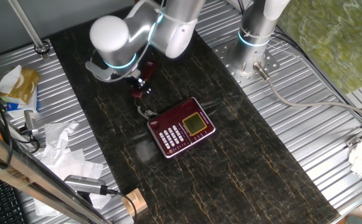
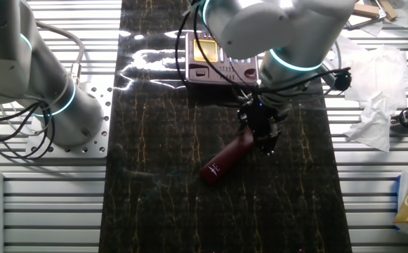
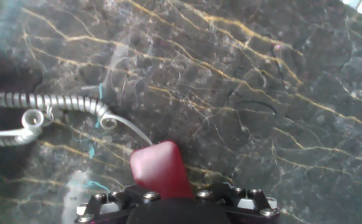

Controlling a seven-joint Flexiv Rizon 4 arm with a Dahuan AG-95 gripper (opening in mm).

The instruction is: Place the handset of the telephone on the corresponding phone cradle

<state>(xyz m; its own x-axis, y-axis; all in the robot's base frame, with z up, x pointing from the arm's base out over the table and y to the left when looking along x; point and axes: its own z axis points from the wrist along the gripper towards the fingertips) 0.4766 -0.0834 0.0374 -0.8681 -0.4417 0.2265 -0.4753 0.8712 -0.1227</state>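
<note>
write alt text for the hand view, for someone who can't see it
The gripper at the bottom edge grips one end of the dark red handset, above a black marble table with gold veins. A grey curly cord runs from the handset's tip to the left edge.

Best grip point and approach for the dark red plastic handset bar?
Take the dark red plastic handset bar across its narrow width near the cord end, from above. It lies flat on the marble top, long sides exposed. The gripper is already there; closure is hidden.

Crumpled white paper (image 1: 59,146) piled off the dark marble mat's (image 1: 243,180) left edge, wood block (image 1: 133,203) by its near-left corner, yellowish bag (image 1: 20,84) further back.
</note>
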